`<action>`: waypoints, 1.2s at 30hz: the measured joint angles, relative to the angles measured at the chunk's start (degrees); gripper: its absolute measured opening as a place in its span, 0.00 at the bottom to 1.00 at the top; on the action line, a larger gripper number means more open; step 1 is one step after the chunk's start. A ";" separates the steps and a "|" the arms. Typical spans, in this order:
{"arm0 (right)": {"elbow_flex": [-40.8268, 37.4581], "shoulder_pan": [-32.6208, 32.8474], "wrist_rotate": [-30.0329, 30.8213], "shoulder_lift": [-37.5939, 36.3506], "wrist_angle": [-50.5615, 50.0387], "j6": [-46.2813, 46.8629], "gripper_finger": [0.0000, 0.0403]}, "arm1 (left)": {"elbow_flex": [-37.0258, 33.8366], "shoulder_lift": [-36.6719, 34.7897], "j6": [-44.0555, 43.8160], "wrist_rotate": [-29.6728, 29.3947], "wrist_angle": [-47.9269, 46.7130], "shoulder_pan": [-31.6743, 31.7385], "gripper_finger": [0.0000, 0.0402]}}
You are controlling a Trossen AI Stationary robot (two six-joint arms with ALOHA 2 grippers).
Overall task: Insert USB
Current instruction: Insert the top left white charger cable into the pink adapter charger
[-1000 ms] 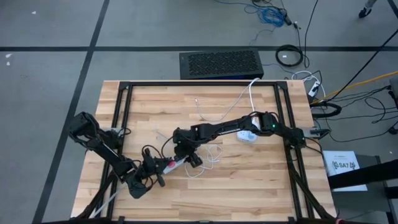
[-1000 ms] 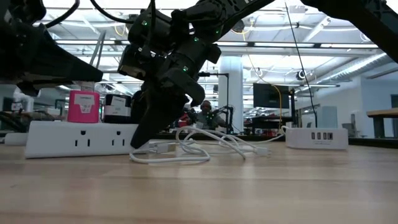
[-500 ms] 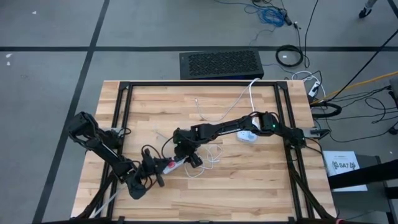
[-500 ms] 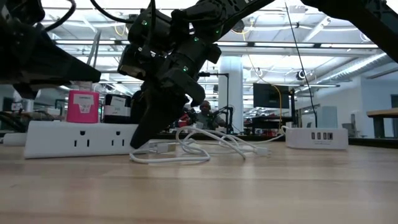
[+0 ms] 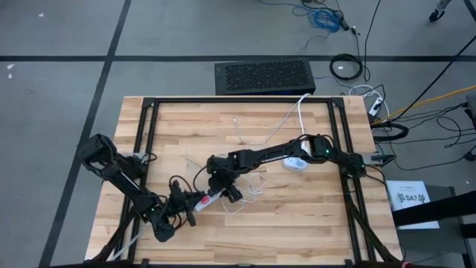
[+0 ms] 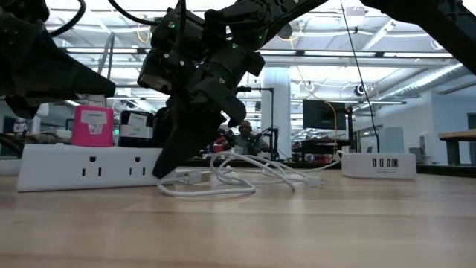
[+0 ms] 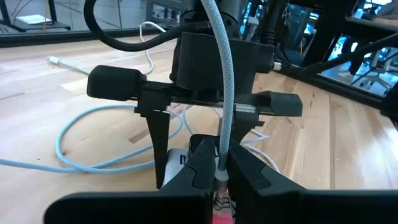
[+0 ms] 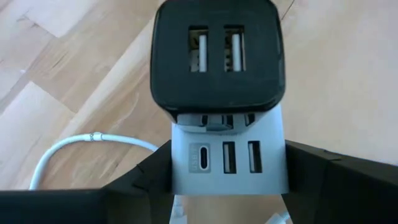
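Note:
A white power strip [image 6: 89,167] lies on the wooden table and carries a pink charger [image 6: 92,125] and a black charger [image 8: 217,56]. My right gripper [image 8: 227,180] comes down on the strip's right end [image 6: 172,167] and is shut on it; it also shows in the high view [image 5: 217,186]. My left gripper [image 7: 221,177], at the near left in the high view [image 5: 186,206], is shut on the end of a grey braided cable [image 7: 225,87] just above the pink charger [image 7: 219,204]. A white cable [image 5: 249,186] lies looped on the table beside the strip. My left gripper pinches the braided cable's plug end [image 7: 221,169] between its two fingers. The cable rises from the fingers and arcs away. The plug's tip is hidden between the fingers, so I cannot tell whether it touches the pink charger. My right gripper has the strip's port end [image 8: 225,155] between its two fingers, one on each long side. The fingers come from above, slanting down from the table's right. The strip rests flat on the table.
A white USB hub [image 6: 375,164] sits on the table toward the right, also in the high view [image 5: 295,162]. Another white cable [image 5: 256,134] runs to the far edge. A black frame [image 5: 149,112] rims the table. A black box [image 5: 264,77] stands beyond the far edge.
The power strip with its chargers has slid a little toward the table's left, its right end still in my right gripper. My left gripper has shifted slightly with it.

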 joint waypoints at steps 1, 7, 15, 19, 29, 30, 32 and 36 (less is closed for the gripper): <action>0.00 -0.02 -0.10 0.01 0.18 0.04 0.48 | 0.07 0.00 -0.29 -0.01 -0.70 -0.12 0.06; -0.07 0.26 0.31 0.04 1.44 0.70 0.48 | 0.14 0.00 -1.83 -0.38 -2.94 -0.59 0.06; -0.07 0.42 0.86 0.08 2.11 1.95 0.48 | 0.16 0.00 -1.90 2.01 -2.49 -0.59 0.15; -0.07 0.44 0.84 0.10 2.15 1.93 0.48 | 0.14 0.00 -2.60 5.10 -2.68 -0.40 0.28; -0.04 0.44 0.59 0.14 2.45 1.91 0.48 | -0.15 -3.76 -2.62 5.96 -2.24 -1.76 0.33; -0.04 0.44 0.59 0.17 2.45 1.90 0.48 | -0.19 -4.51 -1.46 6.23 -2.22 -1.87 0.33; -0.04 0.44 0.57 0.17 2.41 1.86 0.48 | -0.21 -5.90 0.82 6.88 -2.24 -1.88 0.33; -0.04 0.42 0.50 0.17 2.29 1.54 0.48 | -0.26 -8.27 3.42 8.29 -2.26 -1.91 0.33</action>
